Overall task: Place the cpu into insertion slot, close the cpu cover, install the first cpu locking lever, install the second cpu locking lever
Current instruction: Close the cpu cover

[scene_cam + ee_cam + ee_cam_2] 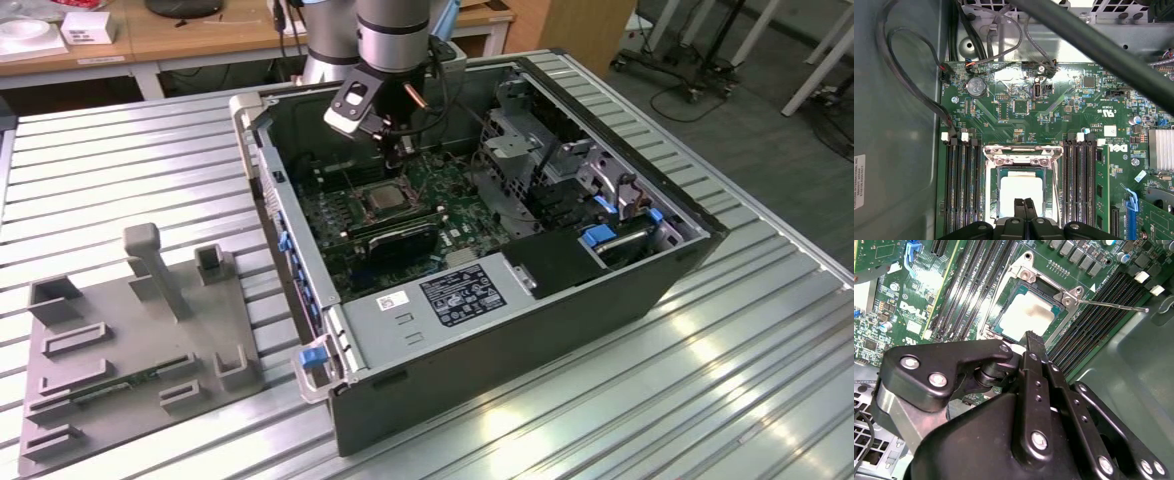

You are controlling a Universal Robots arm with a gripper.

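Observation:
The cpu [1026, 315] lies flat in the insertion slot [380, 198] on the green board, its pale metal top bright under the light. In the first wrist view the cpu [1021, 187] shows uncovered beside the silver cpu cover [1023, 161], which stands open. The cover [1049, 287] has two screw heads on one side. One thin locking lever [1109, 305] juts out sideways past the memory slots; a second lever [995, 297] runs along the socket's other side. My gripper [1024, 204] hovers just above the cpu's edge, shut and empty. It also shows as gripper [1032, 338] and gripper [388, 150].
Long black memory slots [961, 190] flank the socket on both sides. The open case [694, 235] holds a white-labelled grey box [461, 290] and a metal drive cage [534, 150]. Loose cables [909, 75] loop along the case wall. A grey fixture [134, 330] stands on the slatted table.

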